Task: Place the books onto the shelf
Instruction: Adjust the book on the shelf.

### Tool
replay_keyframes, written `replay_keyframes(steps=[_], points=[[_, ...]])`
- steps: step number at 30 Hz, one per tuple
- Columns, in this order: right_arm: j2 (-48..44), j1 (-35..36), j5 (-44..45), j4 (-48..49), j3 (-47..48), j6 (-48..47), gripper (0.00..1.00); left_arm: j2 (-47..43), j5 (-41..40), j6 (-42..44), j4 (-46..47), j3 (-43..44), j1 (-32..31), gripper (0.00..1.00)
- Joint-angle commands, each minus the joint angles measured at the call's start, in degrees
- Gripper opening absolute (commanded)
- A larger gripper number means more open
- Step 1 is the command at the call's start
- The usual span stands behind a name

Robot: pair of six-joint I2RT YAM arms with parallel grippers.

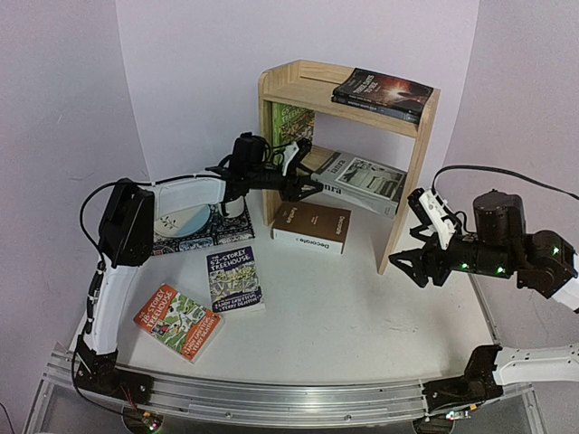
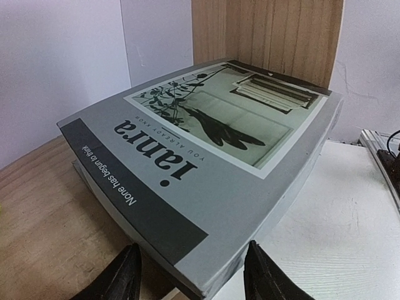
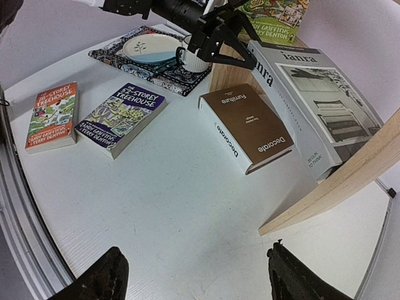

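I read left gripper (image 1: 306, 187) part open, fingers either side of the grey book (image 1: 362, 181) at its near corner, no clamp visible, book flat on the shelf (image 1: 404, 203) lower board, overhanging the front, right gripper (image 3: 195, 250) spread wide, empty, above the table (image 1: 362, 316), Decorate (image 1: 312, 226) and two paperbacks (image 1: 234, 278) on the table.

The green book (image 3: 275, 15) is cropped at the top edge.

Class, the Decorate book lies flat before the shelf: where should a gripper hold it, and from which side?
Probably from above, pinching Decorate across its long edges, the white spine and its opposite: it lies flat, so nothing slips underneath, and the spine side is unobstructed.
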Motion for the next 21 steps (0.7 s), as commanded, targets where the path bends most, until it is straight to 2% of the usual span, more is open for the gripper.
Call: replay_keyframes(steps=[1, 21], points=[[-0.7, 0.1, 0.8, 1.3, 1.2, 0.4, 0.77, 0.8, -0.3, -0.9, 0.8, 3.9, -0.8, 0.57], [-1.2, 0.1, 1.0, 1.2, 0.8, 0.4, 0.77, 4.2, -4.4, -1.7, 1.3, 7.8, -2.8, 0.56]])
